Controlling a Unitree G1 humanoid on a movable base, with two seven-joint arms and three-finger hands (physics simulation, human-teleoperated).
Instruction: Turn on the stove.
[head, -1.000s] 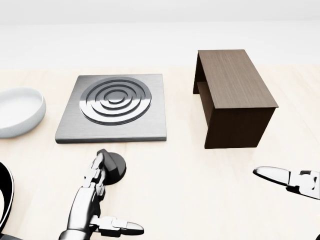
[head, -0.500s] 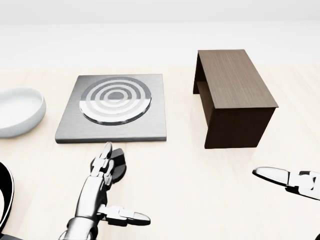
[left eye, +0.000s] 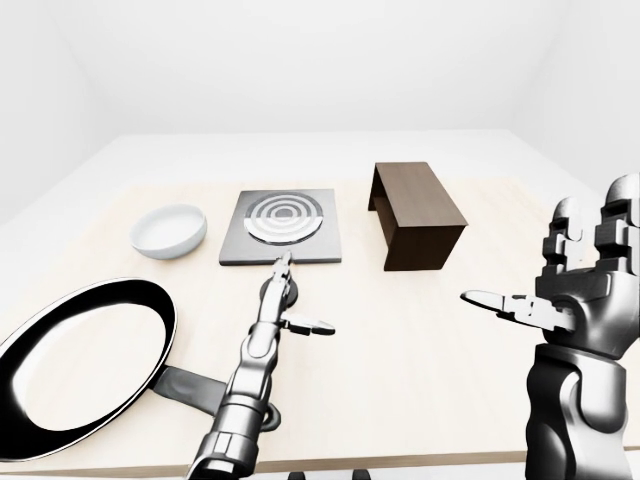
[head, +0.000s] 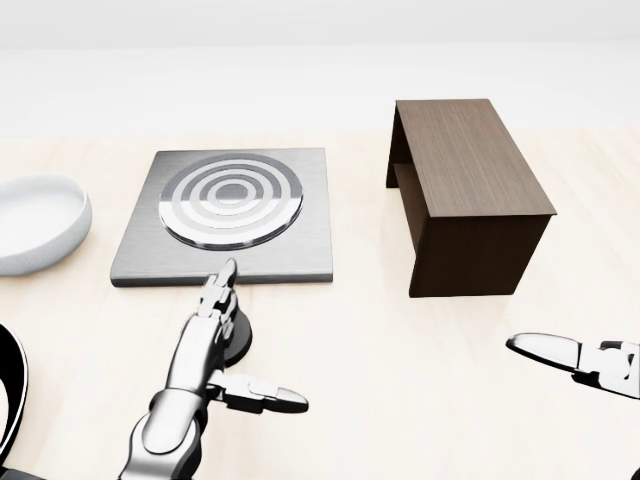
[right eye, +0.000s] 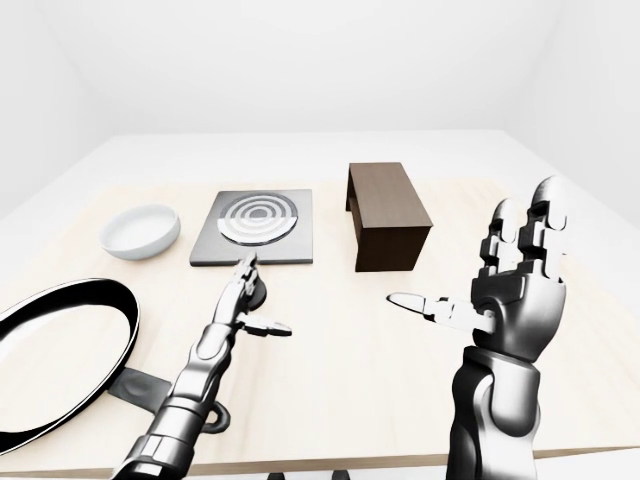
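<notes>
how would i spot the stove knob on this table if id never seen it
Find the square grey stove plate with silver rings, left of the dark wooden box. Just below its lower edge sits a small round black knob, partly under the left robot hand. It is the only small dark disc there.

Head view: near, steep downward look over the table (head: 400, 400), cropped close around the stove (head: 228, 215) just beyond the left hand (head: 205, 360). Left-eye and right-eye views: wider, shallower paired look from farther off, offset sideways. All three share the stove, the wooden block (left eye: 415, 215) beyond the right hand (right eye: 510, 290), and the bowl (left eye: 170, 230).
</notes>
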